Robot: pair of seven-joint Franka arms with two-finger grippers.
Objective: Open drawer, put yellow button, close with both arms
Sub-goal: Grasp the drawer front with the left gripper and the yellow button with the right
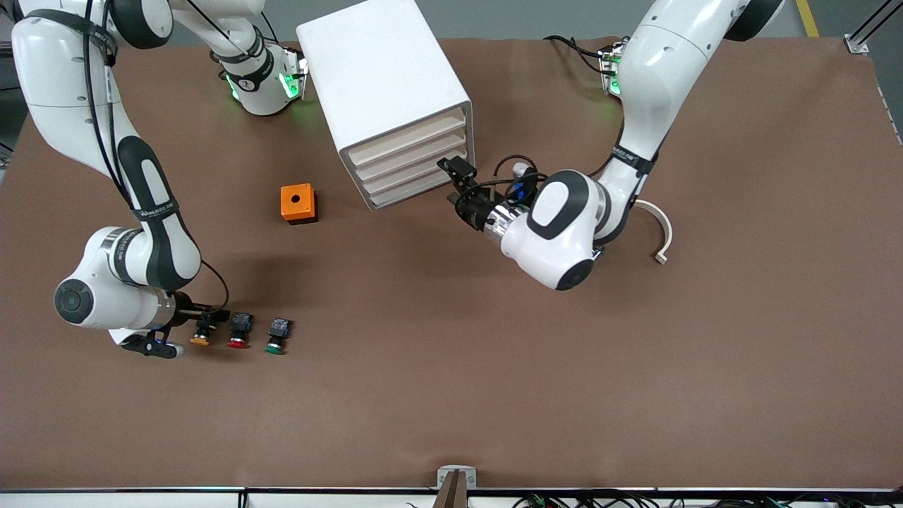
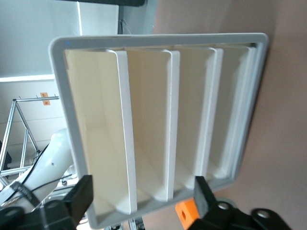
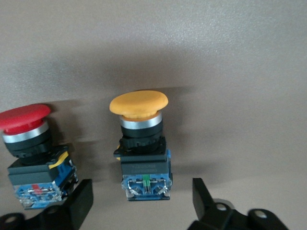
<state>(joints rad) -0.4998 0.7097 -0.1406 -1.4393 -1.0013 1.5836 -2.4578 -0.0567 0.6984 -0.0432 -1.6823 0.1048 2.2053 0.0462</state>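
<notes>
The right gripper (image 1: 204, 326) sits low over the table (image 1: 494, 395) at the right arm's end, directly at the yellow button (image 1: 202, 337). In the right wrist view its two fingers (image 3: 79, 199) stand wide apart, one on each side of the button's blue rear block, with clear gaps between pads and button; nothing is gripped. The yellow button (image 3: 141, 143) lies on its side on the table, cap pointing toward the front camera.

Just beside it, toward the left arm's end, lies the red-capped button (image 1: 239, 331), and next in the same row the green-capped button (image 1: 277, 336). All three lie apart from one another.

Farther from the front camera stands an orange block (image 1: 298, 204) with a round hole in its top face, near the white cabinet (image 1: 384, 92).

The cabinet's four drawers are all closed. The drawer (image 1: 402, 141), the top one, sits flush with the three below it.

The left gripper (image 1: 460, 185) hovers just in front of the drawer fronts. In the left wrist view its fingers (image 2: 82, 194) are spread wide and hold nothing.

A curved white piece (image 1: 659, 233) lies on the table toward the left arm's end.
</notes>
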